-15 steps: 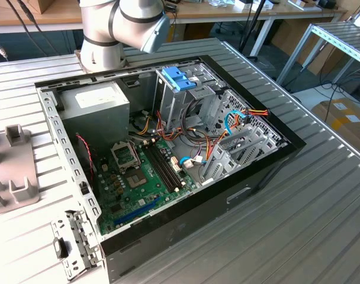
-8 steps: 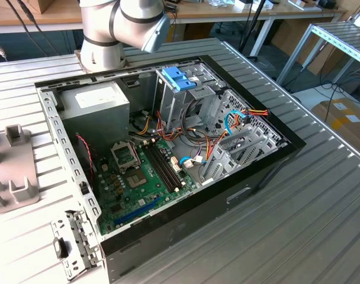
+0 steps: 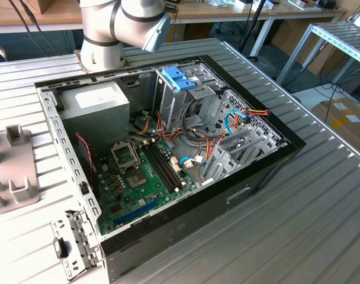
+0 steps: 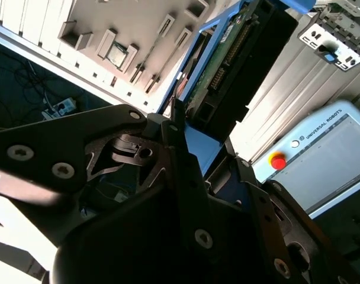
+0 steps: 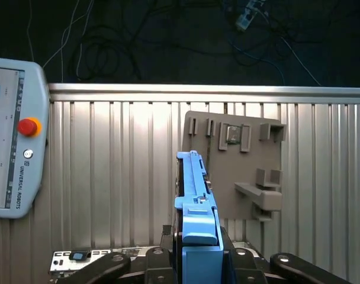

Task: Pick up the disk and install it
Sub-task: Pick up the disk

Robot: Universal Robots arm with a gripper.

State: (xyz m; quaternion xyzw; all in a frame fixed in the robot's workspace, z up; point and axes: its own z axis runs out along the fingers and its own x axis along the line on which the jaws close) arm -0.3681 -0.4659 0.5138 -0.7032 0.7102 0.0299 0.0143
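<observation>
Bright blue plastic rails frame the disk point(image 5: 196, 201), which stands on edge between the dark fingers point(image 5: 228, 251) of the gripper point(image 5: 198, 255) in the first wrist view. The jaws seem pinched against its two broad faces, though the contact sits low in the frame and is hard to make out. In the second wrist view the disk point(image 4: 227, 65) shows a green circuit board set in a dark slab, with a thin blue frame. It is held off the ribbed metal table point(image 5: 121, 177), where a matte grey fixture plate point(image 5: 239, 171) with raised blocks lies. A pale pendant point(image 5: 14, 136) with a red button rests well apart. In the exterior view an open black computer case point(image 3: 186, 220) exposes its green motherboard point(image 3: 138, 177) beside the arm point(image 3: 118, 26).
</observation>
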